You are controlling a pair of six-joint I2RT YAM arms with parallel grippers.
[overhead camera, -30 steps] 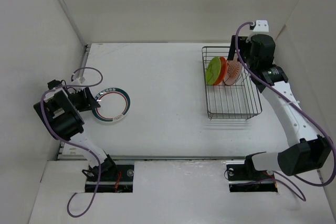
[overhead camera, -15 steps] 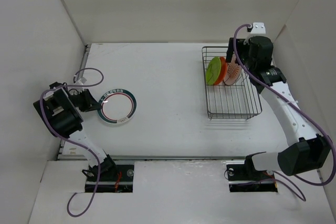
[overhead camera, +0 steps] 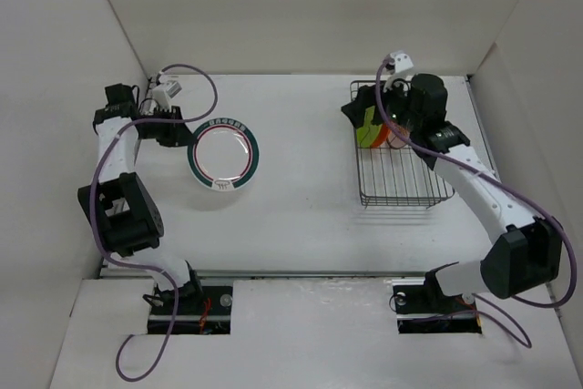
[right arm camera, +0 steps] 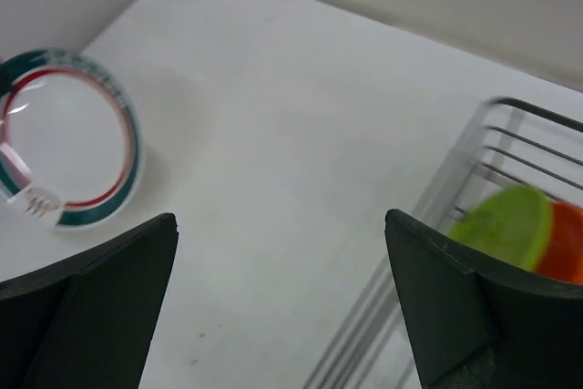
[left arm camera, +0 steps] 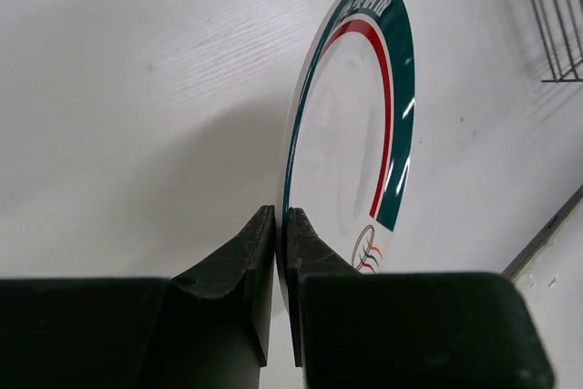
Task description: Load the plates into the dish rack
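Ringed plate (overhead camera: 223,154): toward the table's (overhead camera: 301,216) far-left corner, rim pinched by the left gripper (left arm camera: 281,220).
Right gripper (right arm camera: 281,218): fingers spread wide, holding nothing, over the dish rack's (overhead camera: 405,190) far-left corner.
Lime plate (right arm camera: 506,225), orange plate (right arm camera: 567,245): upright in the dish rack.

The left arm (overhead camera: 117,148) and right arm (overhead camera: 474,184) are showing white link shells between bulky black joint housings, each trailing a thin purple cable (overhead camera: 189,66) toward its black base, while the matte black, wedge-shaped fingers (left arm camera: 239,272) are tapering to blunt tips.
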